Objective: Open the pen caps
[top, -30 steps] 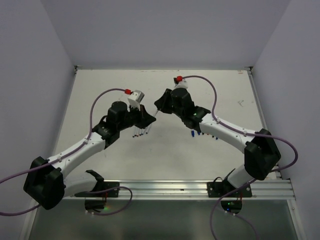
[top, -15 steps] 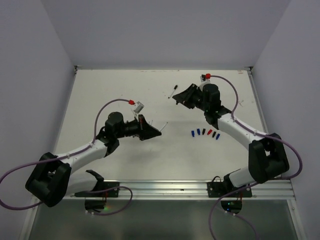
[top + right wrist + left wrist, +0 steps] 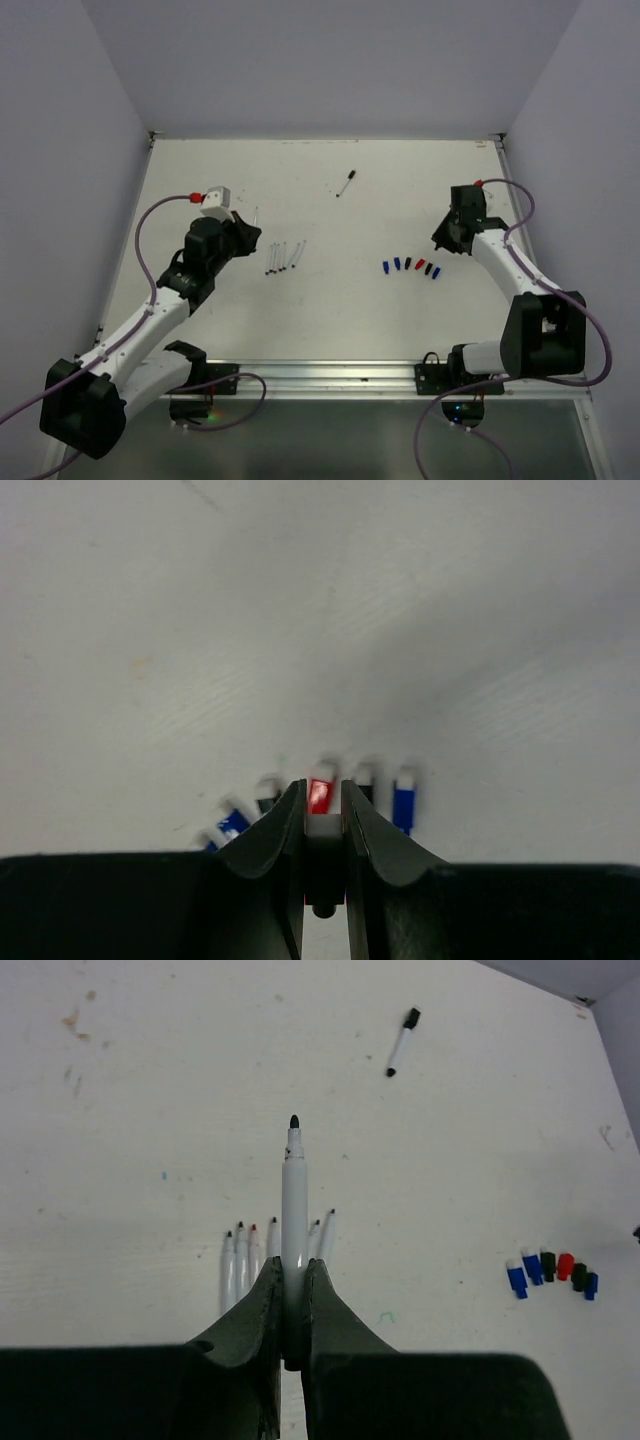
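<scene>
Blue, black and red stubby plastic pen caps (image 3: 410,267), six of them, lay in a short row on the white tabletop (image 3: 200,170), right of centre. Left to right in the top view: blue, blue, black, red, black, blue. The row ran roughly left-right. Each cap's long axis sat across it, all near parallel, pale ends toward the far edge. In the top view the right gripper (image 3: 321,786) was just beside the row's right end. In its wrist view the red cap (image 3: 320,796) lined up with the finger gap just beyond the tips; contact couldn't be judged. Its fingers were closed onto a small stubby piece (image 3: 322,828), pale in front, dark behind; it looked like a seventh cap but was blurred. The left gripper (image 3: 292,1265) was clamped on an uncapped white pen barrel (image 3: 294,1195), black tip pointing straight away from the wrist, well apart from the caps. Six more uncapped white pens (image 3: 240,1260) lay side by side on the table beyond it. One capped black-and-white pen (image 3: 402,1042) lay alone further up-table. Any print on the pens was too small to read.
</scene>
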`<move>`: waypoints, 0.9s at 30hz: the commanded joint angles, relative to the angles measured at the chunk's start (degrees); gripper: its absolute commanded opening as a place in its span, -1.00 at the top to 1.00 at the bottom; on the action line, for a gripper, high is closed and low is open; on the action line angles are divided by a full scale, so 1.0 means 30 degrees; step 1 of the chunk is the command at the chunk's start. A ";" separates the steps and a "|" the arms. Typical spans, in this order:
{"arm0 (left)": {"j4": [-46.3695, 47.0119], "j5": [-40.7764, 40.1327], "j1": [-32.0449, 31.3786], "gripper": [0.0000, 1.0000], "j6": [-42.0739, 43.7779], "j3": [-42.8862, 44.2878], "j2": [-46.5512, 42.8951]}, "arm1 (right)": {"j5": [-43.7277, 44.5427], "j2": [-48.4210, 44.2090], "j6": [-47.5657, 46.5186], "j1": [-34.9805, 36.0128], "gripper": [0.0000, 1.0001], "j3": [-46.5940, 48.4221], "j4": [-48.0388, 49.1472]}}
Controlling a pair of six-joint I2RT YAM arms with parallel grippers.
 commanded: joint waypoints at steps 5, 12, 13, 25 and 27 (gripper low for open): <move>-0.0300 -0.3983 0.0456 1.00 -0.1773 -0.2632 -0.1802 | 0.2175 -0.1344 -0.0656 -0.1583 1.00 -0.2713 -0.1932; 0.0028 -0.3718 0.0631 1.00 -0.1950 -0.2632 -0.0543 | 0.2646 -0.0905 -0.0744 -0.2287 1.00 -0.3505 -0.1727; 0.0116 -0.3747 0.0632 1.00 -0.1979 -0.2692 -0.0513 | 0.2735 -0.0847 -0.0744 -0.2316 1.00 -0.3564 -0.1553; 0.1201 -0.3249 0.1159 1.00 -0.2741 -0.3396 0.0044 | 0.0949 0.1760 -0.0918 -0.2434 0.78 -0.3682 0.0528; 0.1347 -0.3132 0.1159 1.00 -0.2712 -0.3425 0.0219 | 0.0862 0.1907 -0.1036 -0.2434 0.65 -0.3595 0.0558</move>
